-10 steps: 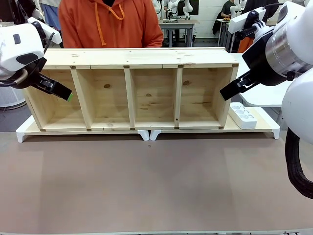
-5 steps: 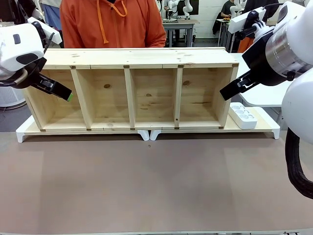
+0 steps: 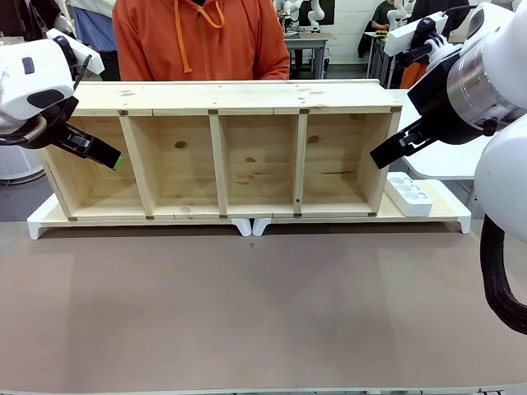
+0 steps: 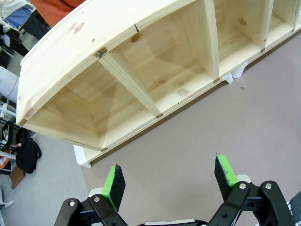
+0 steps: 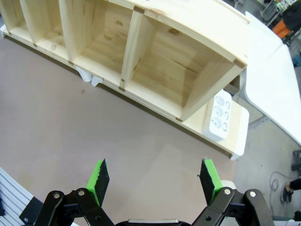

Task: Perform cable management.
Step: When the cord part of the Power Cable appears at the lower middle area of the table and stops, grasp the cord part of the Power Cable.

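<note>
I am watching left gripper [image 4: 169, 175] hovering at left end of shelf [image 3: 247, 99], jaws spread, right gripper [image 5: 154, 175] hovering at right end, jaws spread, power strip [image 3: 409, 194] lying just beside that end.

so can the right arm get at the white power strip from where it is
Probably yes: the power strip lies uncovered beside the right end of the shelf, near the right arm, whose jaws stand open and empty.

Bright, even overhead light, soft shadows inside the shelf [image 3: 255, 164]; wrist views bend at edges.
</note>
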`<state>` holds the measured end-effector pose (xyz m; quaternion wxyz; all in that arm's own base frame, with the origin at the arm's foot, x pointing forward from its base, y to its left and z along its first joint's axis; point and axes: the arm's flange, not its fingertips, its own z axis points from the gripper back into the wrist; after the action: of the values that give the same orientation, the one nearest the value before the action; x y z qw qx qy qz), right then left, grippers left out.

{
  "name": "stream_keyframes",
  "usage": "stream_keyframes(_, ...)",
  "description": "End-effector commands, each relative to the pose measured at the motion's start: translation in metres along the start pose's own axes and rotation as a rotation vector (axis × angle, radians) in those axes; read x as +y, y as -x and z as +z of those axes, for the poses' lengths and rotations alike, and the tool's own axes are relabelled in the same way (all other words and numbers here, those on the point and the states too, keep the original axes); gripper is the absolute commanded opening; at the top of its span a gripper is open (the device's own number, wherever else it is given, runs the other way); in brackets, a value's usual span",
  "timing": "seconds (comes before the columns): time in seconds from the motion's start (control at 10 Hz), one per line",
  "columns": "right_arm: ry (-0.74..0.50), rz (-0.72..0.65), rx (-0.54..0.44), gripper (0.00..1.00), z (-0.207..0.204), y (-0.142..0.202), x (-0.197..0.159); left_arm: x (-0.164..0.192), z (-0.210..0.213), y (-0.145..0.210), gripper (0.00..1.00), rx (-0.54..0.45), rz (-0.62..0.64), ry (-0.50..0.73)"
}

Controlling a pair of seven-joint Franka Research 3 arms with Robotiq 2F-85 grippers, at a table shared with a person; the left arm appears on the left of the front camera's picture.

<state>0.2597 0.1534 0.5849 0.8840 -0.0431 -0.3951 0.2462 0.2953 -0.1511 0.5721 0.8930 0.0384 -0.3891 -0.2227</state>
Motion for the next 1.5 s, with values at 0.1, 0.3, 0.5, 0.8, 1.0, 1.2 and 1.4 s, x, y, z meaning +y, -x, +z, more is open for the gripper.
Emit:
stream_keyframes(0.1,0.001,0.008,0.007,1.0,-0.0003,0.0007,0.0008,-0.0002,0.0021,0.0011,1.0,0.008,-0.009,-0.008)
stream_keyframes(0.3,0.001,0.008,0.007,1.0,-0.0003,0.0007,0.0008,-0.0002,0.0021,0.0011,1.0,0.008,-0.009,-0.008)
stream_keyframes(0.5,0.001,0.008,0.007,1.0,-0.0003,0.0007,0.0008,-0.0002,0.0021,0.0011,1.0,0.008,-0.009,-0.008)
stream_keyframes(0.8,0.001,0.008,0.007,1.0,-0.0003,0.0007,0.0008,-0.0002,0.0021,0.0011,1.0,0.008,-0.009,-0.008)
stream_keyframes(1.0,0.001,0.008,0.007,1.0,-0.0003,0.0007,0.0008,-0.0002,0.0021,0.0011,1.0,0.008,-0.009,-0.008)
stream_keyframes(1.2,0.001,0.008,0.007,1.0,-0.0003,0.0007,0.0008,-0.0002,0.0021,0.0011,1.0,0.008,-0.009,-0.008)
stream_keyframes(1.4,0.001,0.008,0.007,1.0,-0.0003,0.0007,0.0008,-0.0002,0.0021,0.0011,1.0,0.008,-0.009,-0.008)
